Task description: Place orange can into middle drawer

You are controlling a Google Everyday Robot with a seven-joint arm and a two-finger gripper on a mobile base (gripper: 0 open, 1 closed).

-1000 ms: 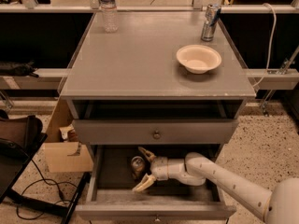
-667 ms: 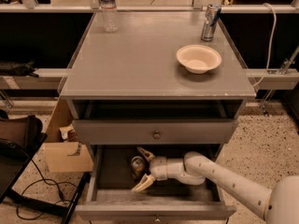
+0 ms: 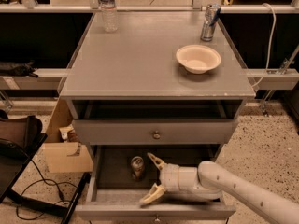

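Note:
The orange can (image 3: 137, 166) stands upright on the dark floor of the open middle drawer (image 3: 112, 174), left of centre. My gripper (image 3: 153, 179) is inside the drawer just right of the can. It is open, with one pale finger (image 3: 156, 162) near the can's right side and the other (image 3: 152, 195) by the drawer's front panel. The can stands free, and the upper finger does not touch it. My white arm (image 3: 233, 185) enters from the lower right.
The top drawer with a brass knob (image 3: 156, 135) is slightly open above. On the cabinet top stand a cream bowl (image 3: 198, 58), a slim silver-and-blue can (image 3: 210, 22) and a water bottle (image 3: 108, 7). A cardboard box (image 3: 65, 148) and cables lie to the left.
The gripper has drawn back to the right and toward the drawer front. The can, which was between the fingers, now stands left of them.

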